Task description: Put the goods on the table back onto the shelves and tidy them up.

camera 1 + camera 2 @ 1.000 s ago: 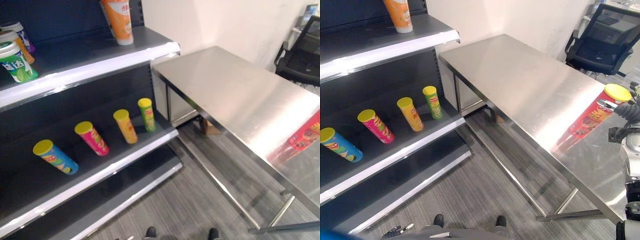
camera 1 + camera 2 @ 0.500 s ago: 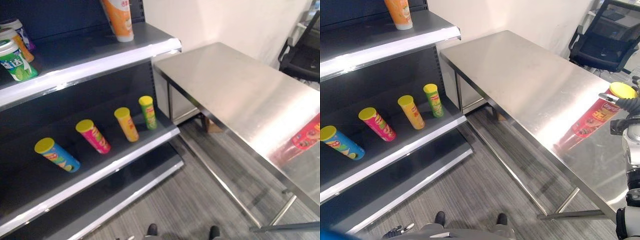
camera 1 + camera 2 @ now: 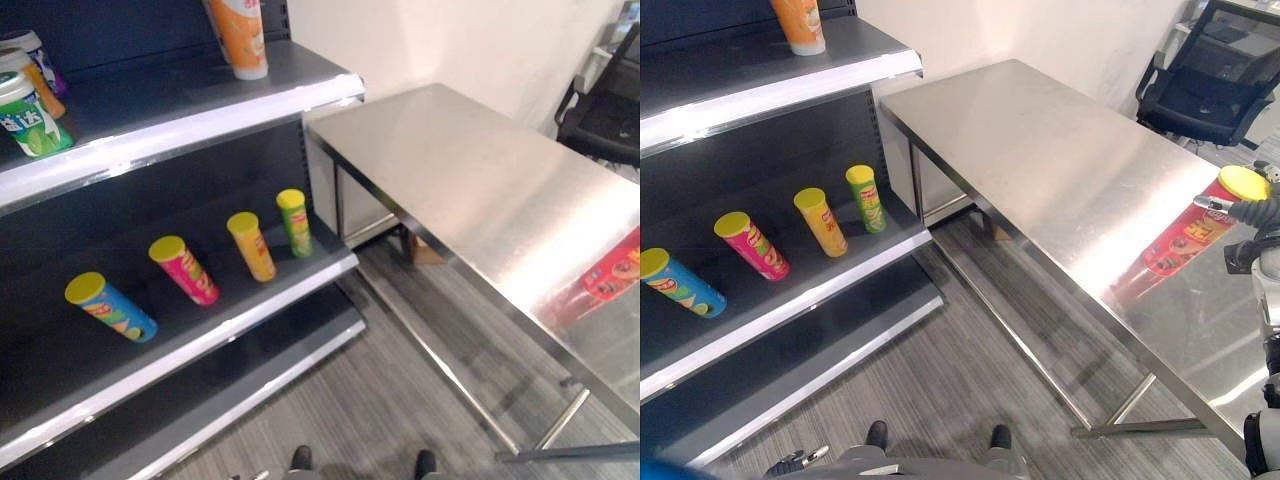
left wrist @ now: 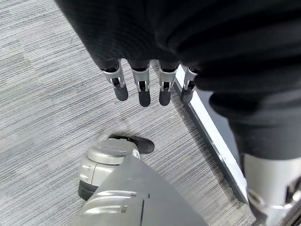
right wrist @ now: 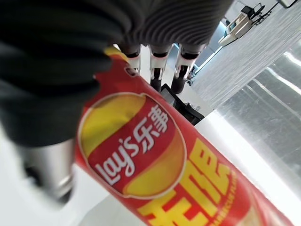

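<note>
The right hand (image 3: 1252,212) has its fingers open round the red can (image 3: 1188,234) with a yellow lid, at the table's (image 3: 1060,160) near right edge. The left hand (image 4: 141,61) hangs over the floor with fingers relaxed and straight, holding nothing. Four cans (image 3: 180,270) stand on the middle shelf (image 3: 240,320).

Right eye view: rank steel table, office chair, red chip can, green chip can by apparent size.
1. steel table
2. office chair
3. red chip can, not yet held by the right hand
4. green chip can on the shelf; farther off, so true size versus red is unsure.
</note>
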Controlling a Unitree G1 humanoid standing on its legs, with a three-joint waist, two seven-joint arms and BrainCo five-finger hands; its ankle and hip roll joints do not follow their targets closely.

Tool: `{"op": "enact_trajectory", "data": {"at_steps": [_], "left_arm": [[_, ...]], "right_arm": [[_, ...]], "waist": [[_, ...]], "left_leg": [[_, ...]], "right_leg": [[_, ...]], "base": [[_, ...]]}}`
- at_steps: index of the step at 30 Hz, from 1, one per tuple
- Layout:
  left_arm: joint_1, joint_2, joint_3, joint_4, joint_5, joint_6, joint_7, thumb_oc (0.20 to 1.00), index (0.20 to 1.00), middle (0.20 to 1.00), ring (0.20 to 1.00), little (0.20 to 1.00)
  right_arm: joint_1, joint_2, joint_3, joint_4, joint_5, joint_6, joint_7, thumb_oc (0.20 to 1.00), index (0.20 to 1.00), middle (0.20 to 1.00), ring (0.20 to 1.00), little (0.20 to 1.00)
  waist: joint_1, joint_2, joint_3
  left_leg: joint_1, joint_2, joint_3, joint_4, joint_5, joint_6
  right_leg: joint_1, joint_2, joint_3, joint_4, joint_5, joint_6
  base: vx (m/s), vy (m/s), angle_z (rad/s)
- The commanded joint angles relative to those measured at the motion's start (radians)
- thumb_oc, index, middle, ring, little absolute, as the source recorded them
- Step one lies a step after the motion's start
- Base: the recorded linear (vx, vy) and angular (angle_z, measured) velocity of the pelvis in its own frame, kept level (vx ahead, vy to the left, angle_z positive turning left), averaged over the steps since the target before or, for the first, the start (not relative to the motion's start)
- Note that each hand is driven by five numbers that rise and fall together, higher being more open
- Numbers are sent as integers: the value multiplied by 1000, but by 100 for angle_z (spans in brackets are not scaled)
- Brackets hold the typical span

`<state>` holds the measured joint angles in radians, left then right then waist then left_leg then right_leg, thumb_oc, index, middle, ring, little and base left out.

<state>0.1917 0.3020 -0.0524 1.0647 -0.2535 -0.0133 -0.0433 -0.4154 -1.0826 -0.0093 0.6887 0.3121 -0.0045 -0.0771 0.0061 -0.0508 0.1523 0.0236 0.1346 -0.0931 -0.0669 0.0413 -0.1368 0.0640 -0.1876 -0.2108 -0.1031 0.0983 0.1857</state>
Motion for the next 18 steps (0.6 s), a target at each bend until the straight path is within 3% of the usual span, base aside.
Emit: {"op": "enact_trajectory", "data": {"at_steps": [1, 10, 16, 18], "left_arm": [[-32, 45, -50, 6, 0, -21, 1, 1000, 1000, 1000, 1000, 1000], [-35, 44, -37, 6, -4, -22, 1, 1000, 1000, 1000, 1000, 1000], [-34, 31, 16, -17, -19, -25, 20, 1000, 1000, 1000, 1000, 1000], [-41, 25, 41, -29, -35, -29, 32, 1000, 1000, 1000, 1000, 1000]], "right_arm": [[-73, -78, 78, 6, 38, -19, 33, 200, 200, 200, 200, 200], [-15, -95, 21, -55, 30, -31, 26, 200, 200, 200, 200, 200], [140, 19, -222, -333, 54, -117, -75, 200, 200, 200, 200, 200], [151, 53, -269, -454, 37, -147, -105, 200, 200, 200, 200, 200]], "waist": [[27, -39, -1], [21, -42, -1], [26, -31, 5], [40, -29, 24]], "left_leg": [[-11, -23, 109, 23, -50, 14], [-9, -19, 114, 24, -51, 12], [-20, -15, 100, 55, -64, 11], [-53, -16, 66, 74, -49, 0]], "right_leg": [[56, 76, -63, 53, -205, -48], [62, 77, -64, 52, -207, -48], [59, 82, -65, 58, -220, -55], [43, 87, -61, 64, -223, -62]], "base": [[0, 0, 0], [0, 0, 0], [-5, -24, 0], [-105, -66, 2]]}}
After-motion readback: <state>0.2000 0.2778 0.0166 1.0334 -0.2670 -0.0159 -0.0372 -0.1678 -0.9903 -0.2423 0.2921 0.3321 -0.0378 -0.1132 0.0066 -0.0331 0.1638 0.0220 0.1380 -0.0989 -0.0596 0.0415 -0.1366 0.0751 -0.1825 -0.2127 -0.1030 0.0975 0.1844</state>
